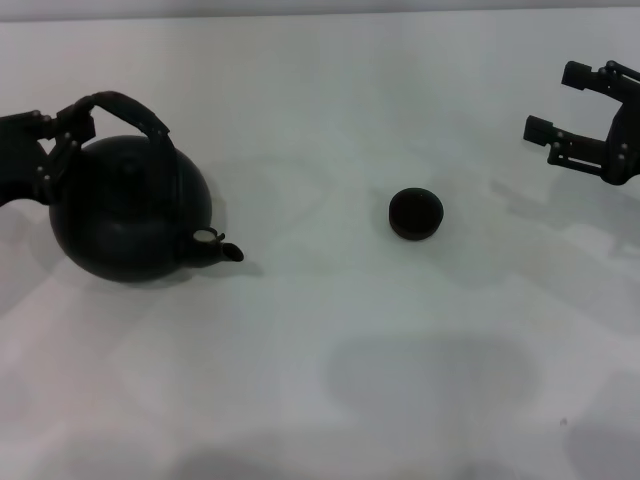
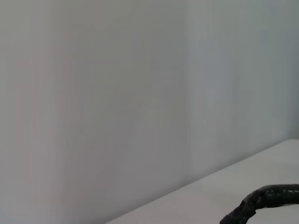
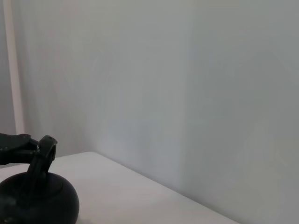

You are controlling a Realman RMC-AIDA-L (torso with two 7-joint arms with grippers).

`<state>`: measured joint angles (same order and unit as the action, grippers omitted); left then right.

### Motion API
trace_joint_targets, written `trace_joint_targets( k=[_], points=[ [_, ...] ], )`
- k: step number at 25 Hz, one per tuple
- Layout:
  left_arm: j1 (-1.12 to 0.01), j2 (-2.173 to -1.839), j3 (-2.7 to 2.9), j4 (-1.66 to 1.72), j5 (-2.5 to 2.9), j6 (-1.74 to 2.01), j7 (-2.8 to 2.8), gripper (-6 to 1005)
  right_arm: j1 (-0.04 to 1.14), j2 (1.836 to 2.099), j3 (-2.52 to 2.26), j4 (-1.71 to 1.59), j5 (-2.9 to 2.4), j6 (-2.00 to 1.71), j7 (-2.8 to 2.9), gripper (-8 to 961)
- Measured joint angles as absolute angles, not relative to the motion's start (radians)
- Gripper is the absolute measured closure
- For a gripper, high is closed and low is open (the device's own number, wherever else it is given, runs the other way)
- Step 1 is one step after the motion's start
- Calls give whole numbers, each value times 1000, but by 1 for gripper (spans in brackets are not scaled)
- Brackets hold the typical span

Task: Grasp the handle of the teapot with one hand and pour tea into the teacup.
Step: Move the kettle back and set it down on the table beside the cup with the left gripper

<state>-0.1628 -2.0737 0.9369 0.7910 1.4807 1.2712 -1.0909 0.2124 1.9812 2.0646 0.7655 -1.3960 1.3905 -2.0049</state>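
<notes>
we see the teapot (image 1: 130, 210) at the left side of the white table (image 1: 330, 330), around 9 o'clock from the teacup (image 1: 415, 214), well apart from it. spout (image 1: 218, 246) points toward 4 o'clock, tilted down a bit, so the pot body leans toward the cup side. the handle (image 1: 125, 108) arches over the top, and the left gripper (image 1: 62, 135) comes in from the 9 o'clock edge, arm roughly level, fingers clamped on the far-left end of the handle. in the left wrist view we only catch a bit of the handle (image 2: 268, 198) low in the corner against the wall, own fingers not shown there. the right wrist view shows the teapot (image 3: 37, 198) far off with the left gripper (image 3: 39, 149) closed on the handle (image 3: 41, 161), which stands up over the body. the teacup sits upright near table centre, slightly toward 3 o'clock, nothing touching it; we can't tell if there's liquid inside. the right gripper (image 1: 560, 105) hangs at about 2 o'clock from the cup, near the right edge, raised off the table, fingers spread wide apart and pointing toward 9 o'clock, holding nothing. a soft shadow lies on the table at 6 o'clock from the cup.
</notes>
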Motion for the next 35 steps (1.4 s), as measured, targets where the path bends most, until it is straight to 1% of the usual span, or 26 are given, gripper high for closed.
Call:
trace_joint_targets(
  k=[22,35],
  points=[
    [-158,-2075,919,681,1427,1244,-951,886,210,1982,2065,765,-1396,1404,-2006,98],
    [-169,-2071,919,660,1433,1226,-948,895,229,1981,2065,766,-1396,1395,-2002,98]
  ],
)
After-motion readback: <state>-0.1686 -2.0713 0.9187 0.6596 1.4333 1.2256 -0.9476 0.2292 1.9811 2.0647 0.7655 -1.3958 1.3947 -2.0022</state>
